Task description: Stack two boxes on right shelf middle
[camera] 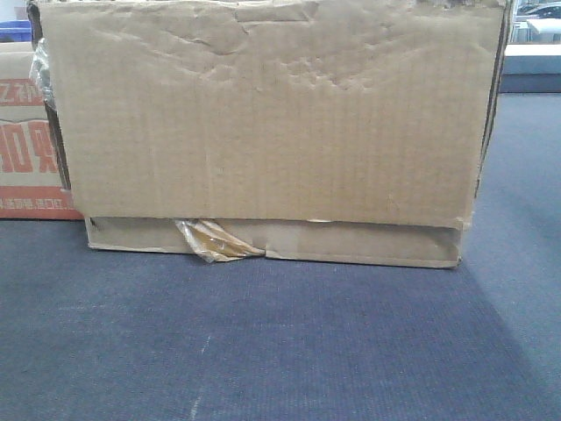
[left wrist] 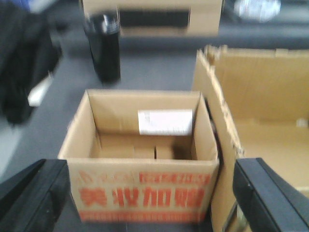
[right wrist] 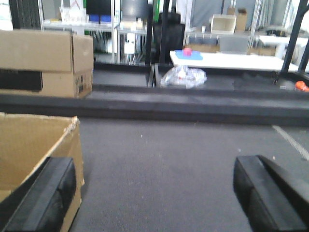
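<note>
On carpet [camera: 263,351]: large box [camera: 272,123]; printed box [camera: 26,132] just beside, at its left.

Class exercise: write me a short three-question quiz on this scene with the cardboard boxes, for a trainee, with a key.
1. True or false: the small printed box is open at the top.
2. Where is the tape peeling on the large plain box? A top edge; B lower edge; C right side.
3. Fill in: the left gripper and right gripper are both ____.
Key: 1 true; 2 B; 3 open.
</note>
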